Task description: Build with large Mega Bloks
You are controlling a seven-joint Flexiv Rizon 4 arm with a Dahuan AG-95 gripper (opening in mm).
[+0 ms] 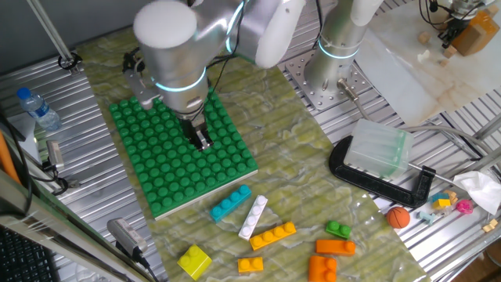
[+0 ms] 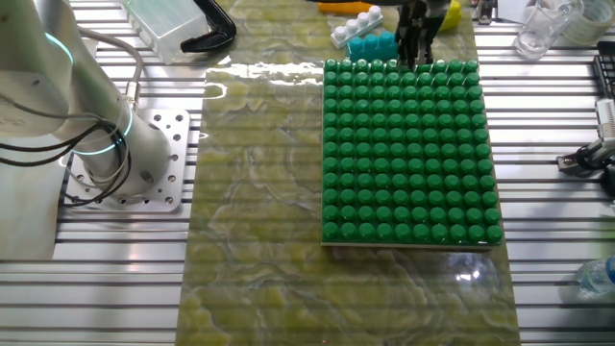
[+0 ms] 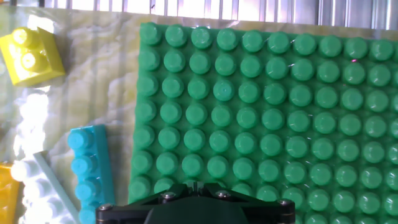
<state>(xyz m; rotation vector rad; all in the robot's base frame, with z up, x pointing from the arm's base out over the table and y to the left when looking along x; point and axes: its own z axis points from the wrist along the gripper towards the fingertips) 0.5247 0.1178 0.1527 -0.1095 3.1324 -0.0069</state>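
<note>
The gripper hangs over the green baseplate, near its edge facing the loose bricks. The fingers are closed; nothing appears held. The teal brick, white brick and yellow brick lie on the mat beside the baseplate.

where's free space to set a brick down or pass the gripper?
The green baseplate is bare; the gripper hovers over its brick-side half. Open mat lies between it and the clear box. Crowded: the strip from teal brick to orange bricks.
</note>
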